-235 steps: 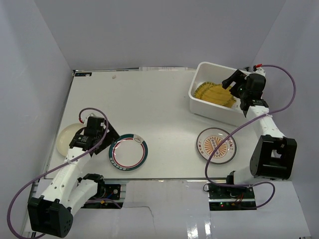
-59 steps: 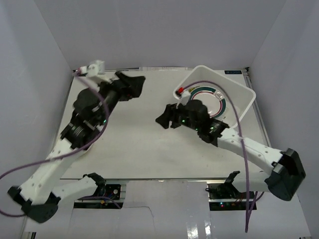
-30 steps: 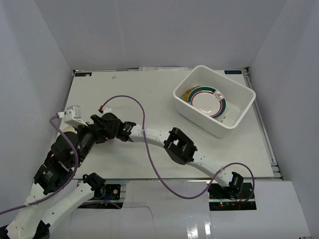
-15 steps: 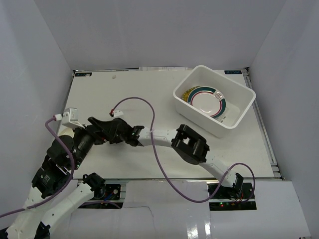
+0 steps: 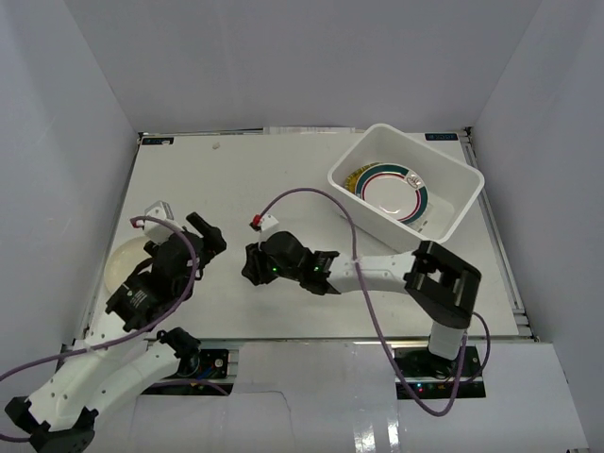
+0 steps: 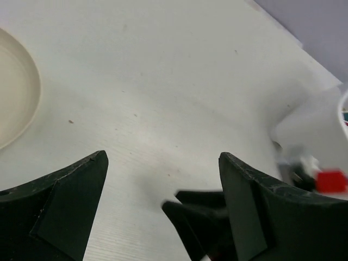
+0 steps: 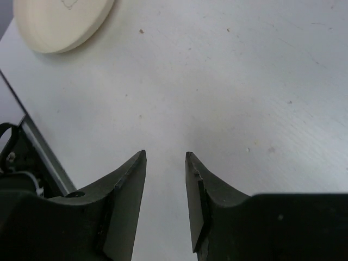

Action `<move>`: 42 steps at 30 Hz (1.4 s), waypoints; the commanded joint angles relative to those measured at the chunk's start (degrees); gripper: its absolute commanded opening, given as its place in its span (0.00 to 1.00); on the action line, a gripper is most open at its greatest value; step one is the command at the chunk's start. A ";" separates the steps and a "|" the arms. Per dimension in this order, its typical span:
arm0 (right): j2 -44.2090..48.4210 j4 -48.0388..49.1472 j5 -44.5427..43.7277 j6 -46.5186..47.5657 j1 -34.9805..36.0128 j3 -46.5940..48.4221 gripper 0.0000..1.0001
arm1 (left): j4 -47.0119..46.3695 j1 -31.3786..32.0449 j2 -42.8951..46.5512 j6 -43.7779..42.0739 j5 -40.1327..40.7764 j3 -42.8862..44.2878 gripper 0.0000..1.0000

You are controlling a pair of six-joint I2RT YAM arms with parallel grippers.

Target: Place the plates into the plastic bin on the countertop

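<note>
- surface [image 7: 244, 81]: white, matt, fine linear grain, a few dark specks
- cream plate [image 7: 60, 19]: smooth, plain, soft satin sheen
- plastic bin [image 5: 377, 222]: white plastic, smooth, slightly glossy walls
- left gripper [image 6: 162, 163], right gripper [image 7: 166, 156]: jaws black plastic, matt, dull sheen on the flat faces

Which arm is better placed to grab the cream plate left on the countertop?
Left: the left pincer, open, is nearer the cream plate; the right pincer sits farther off.

My top camera looks down on the whole countertop [image 5: 283, 179] from high behind its near edge; both wrist cameras hover close, each catching the cream plate [image 7: 60, 22].
</note>
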State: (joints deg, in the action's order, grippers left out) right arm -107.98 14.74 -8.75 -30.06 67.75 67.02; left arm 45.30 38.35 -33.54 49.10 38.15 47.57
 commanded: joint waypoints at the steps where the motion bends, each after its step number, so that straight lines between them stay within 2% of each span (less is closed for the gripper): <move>1: 11.35 8.10 1.90 2.99 0.02 -8.02 0.41 | 0.23 -0.11 -7.03 2.58 10.09 2.43 0.92; 3: 15.41 9.86 2.77 2.99 0.19 -15.56 0.42 | 0.32 -0.90 -10.39 2.40 10.11 3.40 0.88; 5: 20.78 9.96 2.95 3.08 0.11 -19.37 0.43 | -2.31 -5.54 -14.96 -0.22 6.26 2.88 0.86; 6: 22.54 9.26 2.78 3.26 0.19 -22.17 0.44 | -3.36 -8.44 -16.46 -1.63 2.84 1.57 0.86; 7: 25.77 8.99 2.60 4.04 0.19 -23.42 0.44 | -5.46 -16.12 -17.86 -4.34 -4.76 0.69 0.86; 8: 27.20 8.64 2.51 4.48 0.19 -24.47 0.44 | -6.61 -19.94 -19.96 -5.76 -7.62 -0.36 0.86; 9: 28.69 8.38 2.17 4.84 0.19 -26.40 0.45 | -7.84 -26.42 -20.68 -7.08 -9.74 -2.72 0.86; 12: 33.44 7.32 1.90 6.42 0.11 -29.39 0.46 | -9.26 -35.24 -22.53 -9.46 -15.38 -4.50 0.85; 16: 38.01 6.97 1.63 7.30 0.19 -32.03 0.47 | -12.07 -40.88 -27.53 -12.10 -18.88 -4.95 0.82; 24: 41.45 6.88 2.95 8.44 0.28 -34.42 0.50 | -17.43 -42.04 -42.65 -16.32 -20.58 -2.05 0.67; 27: 42.59 6.44 3.04 8.71 0.19 -34.68 0.50 | -18.66 -42.83 -47.57 -16.84 -20.05 -1.34 0.55; 30: 43.56 5.56 1.82 9.32 0.28 -34.51 0.51 | -19.54 -43.62 -50.65 -17.37 -20.39 -1.17 0.48; 32: 43.74 5.21 1.20 9.76 0.19 -34.33 0.51 | -19.55 -43.80 -51.88 -17.72 -20.22 -0.82 0.34; 34: 44.09 4.68 0.15 10.11 0.19 -33.80 0.51 | -19.46 -43.80 -52.24 -18.42 -20.31 -0.64 0.24; 37: 44.61 3.90 -0.30 10.55 0.11 -32.84 0.53 | -18.84 -43.80 -51.54 -18.43 -19.96 -0.99 0.25; 42: 44.53 3.27 -0.74 11.43 0.19 -32.04 0.54 | -18.49 -43.80 -44.88 -19.13 -21.45 -1.69 0.42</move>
State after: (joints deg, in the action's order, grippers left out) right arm -64.40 17.96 -7.81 -20.32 67.79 32.82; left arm 26.72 -5.23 -84.03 30.68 17.87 45.69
